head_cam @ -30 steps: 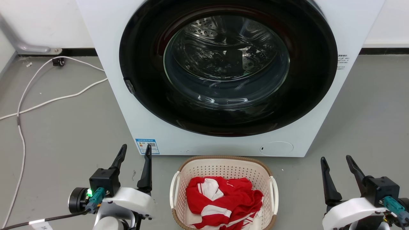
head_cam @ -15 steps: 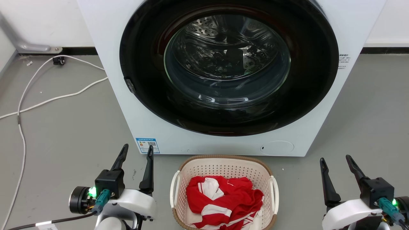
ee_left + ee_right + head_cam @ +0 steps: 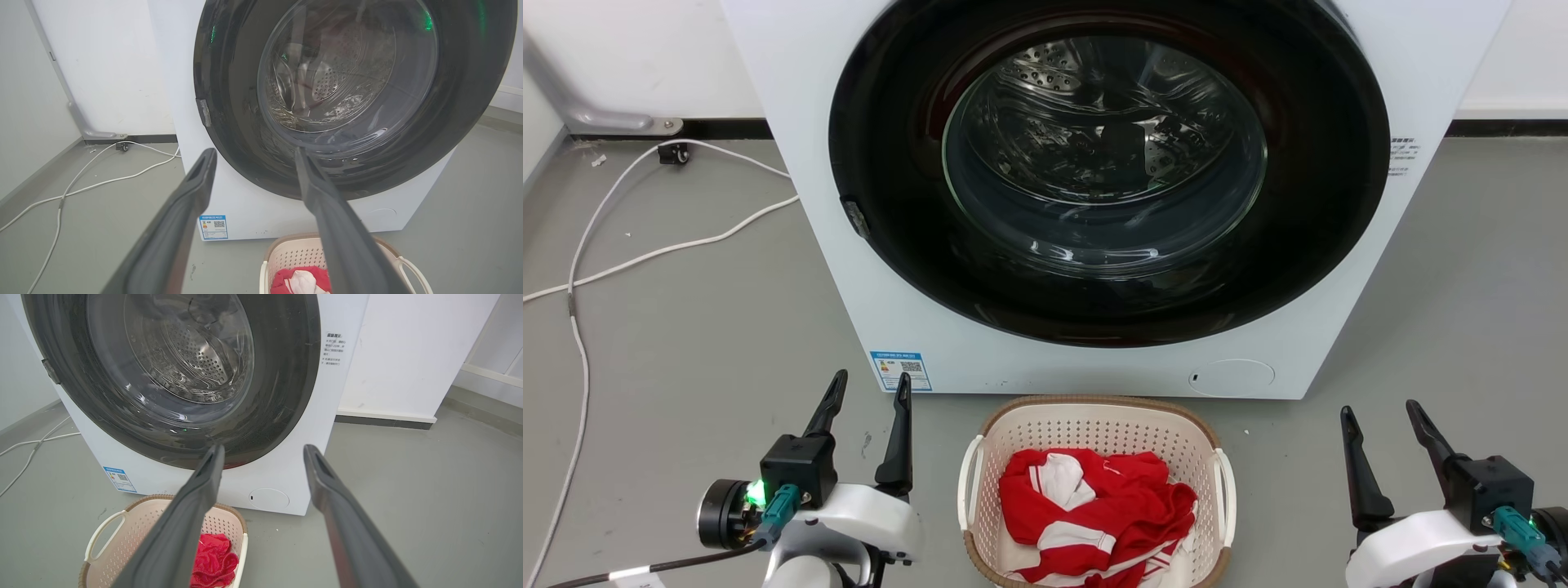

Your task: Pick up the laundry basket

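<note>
The laundry basket point(image 3: 1094, 429), cream-white and perforated with a brown rim, stands on the grey floor just in front of the washing machine, with red and white clothes point(image 3: 1094, 510) inside. Its white handles sit at its left and right sides. My left gripper point(image 3: 870, 390) hovers open to the basket's left, clear of it. Off to the basket's right my right gripper point(image 3: 1382, 410) is open too, with nothing between its fingers. The left wrist view has the basket point(image 3: 290, 255) low between the open left gripper point(image 3: 253, 153) fingers. The right wrist view puts the basket point(image 3: 135, 522) at lower left, below the open right gripper point(image 3: 263, 448).
The white washing machine point(image 3: 915, 327) with its round dark door point(image 3: 1107, 171) shut rises right behind the basket. White cables point(image 3: 621, 261) trail over the floor at the left. Grey floor point(image 3: 1445, 343) stretches to the right of the machine.
The head view has shifted very slightly. Both grippers stay open and nearly where they were; the basket has not moved.
</note>
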Robot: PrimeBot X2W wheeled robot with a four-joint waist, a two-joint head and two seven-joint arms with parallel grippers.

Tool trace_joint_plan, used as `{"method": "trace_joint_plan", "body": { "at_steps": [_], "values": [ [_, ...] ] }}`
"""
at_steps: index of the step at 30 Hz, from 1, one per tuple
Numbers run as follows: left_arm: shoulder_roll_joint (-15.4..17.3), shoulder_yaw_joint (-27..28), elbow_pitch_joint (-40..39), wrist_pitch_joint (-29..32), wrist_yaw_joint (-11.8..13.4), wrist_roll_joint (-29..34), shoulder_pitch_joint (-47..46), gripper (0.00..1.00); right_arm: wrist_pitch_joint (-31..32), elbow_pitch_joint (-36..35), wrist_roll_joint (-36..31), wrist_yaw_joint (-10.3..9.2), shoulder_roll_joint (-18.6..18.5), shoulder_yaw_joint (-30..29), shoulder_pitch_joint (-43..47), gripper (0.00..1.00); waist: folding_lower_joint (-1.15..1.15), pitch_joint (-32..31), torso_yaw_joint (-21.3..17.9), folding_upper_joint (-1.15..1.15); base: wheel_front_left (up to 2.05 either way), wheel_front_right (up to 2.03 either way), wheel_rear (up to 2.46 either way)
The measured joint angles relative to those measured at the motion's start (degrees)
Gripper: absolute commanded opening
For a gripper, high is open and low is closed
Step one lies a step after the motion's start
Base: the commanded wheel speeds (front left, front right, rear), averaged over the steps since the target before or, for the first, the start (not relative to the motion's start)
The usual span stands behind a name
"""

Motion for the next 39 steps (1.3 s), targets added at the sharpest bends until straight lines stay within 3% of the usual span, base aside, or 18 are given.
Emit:
{"method": "trace_joint_plan", "body": {
  "at_steps": [7, 13, 30, 39],
  "values": [
    [-0.11, -0.04, 1.54, 0.00, -0.27, 0.30, -0.43, 1.00, 0.46, 0.73, 0.29, 0.00, 0.00, -0.35, -0.40, 1.00, 0.00, 0.79, -0.10, 0.00, 0.00, 0.00, 0.00],
    [-0.15, -0.56, 8.47, -0.01, -1.02, -0.64, -5.38, 1.00, 3.23, 4.74, 0.86, 0.00, 0.03, -0.49, -3.81, 1.00, 0.00, 3.31, -0.29, 0.00, 0.00, 0.00, 0.00],
    [1.32, -2.89, 34.71, 8.27, -3.35, -8.36, -25.30, 1.00, 13.72, 24.05, 3.48, 0.00, 0.05, 3.59, -20.11, 1.00, 0.01, 17.19, -1.79, 0.00, 0.00, 0.00, 0.00],
    [4.53, -9.05, 42.43, 15.27, -3.45, -14.69, -34.46, 1.00, 18.13, 36.71, 7.42, 0.00, 0.09, 8.78, -31.30, 1.00, 0.01, 25.49, -3.41, 0.00, 0.00, 0.00, 0.00]
  ]
}}
